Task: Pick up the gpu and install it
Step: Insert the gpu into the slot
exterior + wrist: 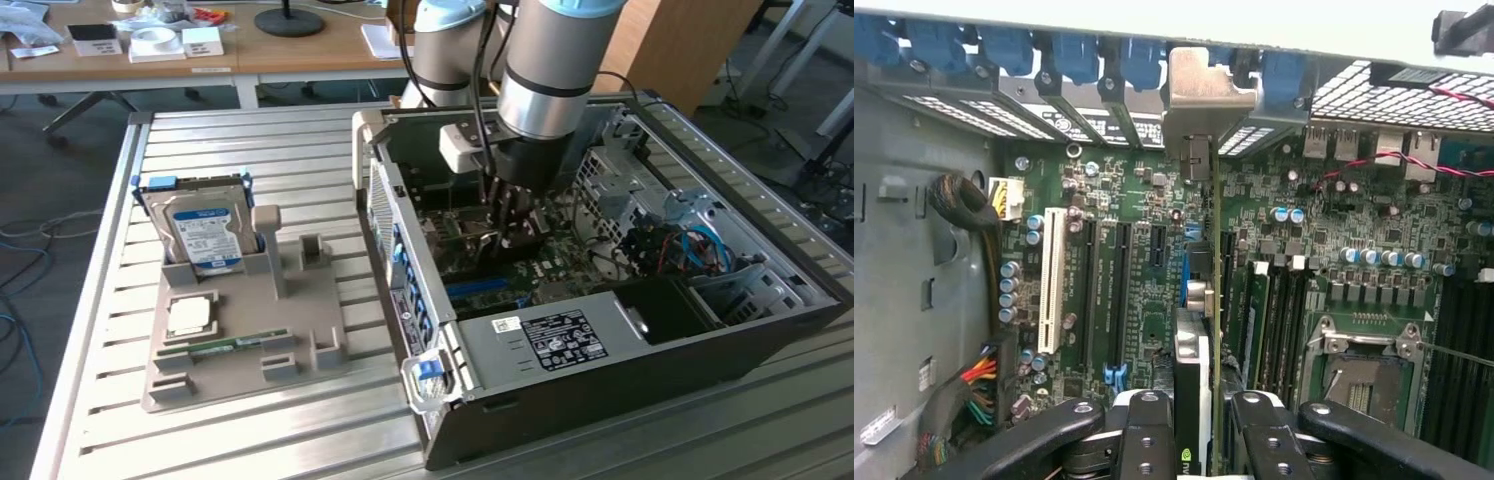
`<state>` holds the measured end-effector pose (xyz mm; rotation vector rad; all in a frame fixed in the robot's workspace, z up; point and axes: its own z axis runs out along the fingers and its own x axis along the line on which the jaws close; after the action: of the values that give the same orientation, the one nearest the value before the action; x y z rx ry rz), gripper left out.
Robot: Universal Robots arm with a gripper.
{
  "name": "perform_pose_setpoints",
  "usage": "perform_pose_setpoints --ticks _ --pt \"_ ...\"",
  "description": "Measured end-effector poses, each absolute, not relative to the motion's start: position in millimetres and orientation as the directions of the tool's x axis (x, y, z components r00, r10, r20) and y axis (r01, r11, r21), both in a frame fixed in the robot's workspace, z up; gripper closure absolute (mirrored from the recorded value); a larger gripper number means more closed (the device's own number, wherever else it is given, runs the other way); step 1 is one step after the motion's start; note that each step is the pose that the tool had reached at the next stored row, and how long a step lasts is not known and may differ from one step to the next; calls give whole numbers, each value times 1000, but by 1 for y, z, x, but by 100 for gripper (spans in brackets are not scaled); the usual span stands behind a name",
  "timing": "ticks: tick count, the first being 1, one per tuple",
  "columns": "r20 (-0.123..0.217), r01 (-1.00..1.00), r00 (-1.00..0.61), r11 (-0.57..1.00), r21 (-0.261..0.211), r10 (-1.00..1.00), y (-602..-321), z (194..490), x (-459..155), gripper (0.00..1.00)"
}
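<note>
Exterior view: the gripper (514, 228) reaches down into the open computer case (667, 390), low over the motherboard (561, 270). The parts tray (314, 350) holding the hard drive (203, 235) lies well apart on the exterior view's left.

Wrist view: both fingers (1144, 430) are clamped on the gpu (1194, 365). It stands on edge over the motherboard's slots. Its long axis runs away from the gripper, with its metal bracket (1199, 95) at the case wall lined with blue clips (1069, 55).
</note>
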<state>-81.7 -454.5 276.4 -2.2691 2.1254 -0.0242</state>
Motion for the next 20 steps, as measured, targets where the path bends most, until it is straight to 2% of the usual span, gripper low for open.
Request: perform_pose_setpoints --ticks 20 --pt "-11 -999 39 -38 -34 -999 -456 276 -82 73"
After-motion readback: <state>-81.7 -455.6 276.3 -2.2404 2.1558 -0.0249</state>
